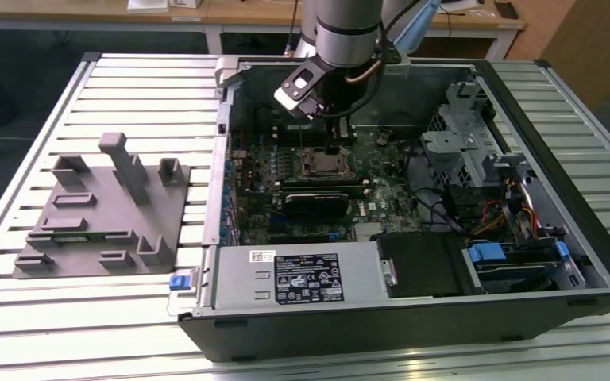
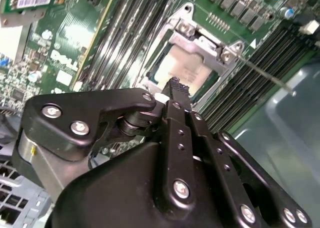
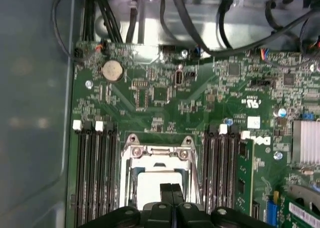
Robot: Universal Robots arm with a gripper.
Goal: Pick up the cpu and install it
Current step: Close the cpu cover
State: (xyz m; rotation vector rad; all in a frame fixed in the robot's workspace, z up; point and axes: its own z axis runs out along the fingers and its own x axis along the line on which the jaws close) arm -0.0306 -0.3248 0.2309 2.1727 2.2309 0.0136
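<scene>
The pincer (image 3: 171, 189) has its two black fingertips pressed together with nothing between them. It is poised over the cpu (image 3: 149, 180), which lies flat inside the metal socket frame (image 3: 157, 151). Whether the tips touch the chip's pale top I cannot tell.

In the second wrist view the fingertips (image 2: 176, 90) overlap one edge of that silver square, and the frame's screwed corners show beyond it. The first wrist view adds black memory slots (image 3: 95, 173) flanking the frame on both sides. Further off on the green motherboard (image 3: 165, 102) it shows a coin cell (image 3: 112, 70).

The exterior view gives the wider setting. The arm (image 1: 342, 32) reaches down into an open computer case (image 1: 411, 325) lying on the slatted bench (image 1: 125, 79). A grey fixture block (image 1: 104, 210) stands on the bench at the exterior view's left, well apart from the socket.
</scene>
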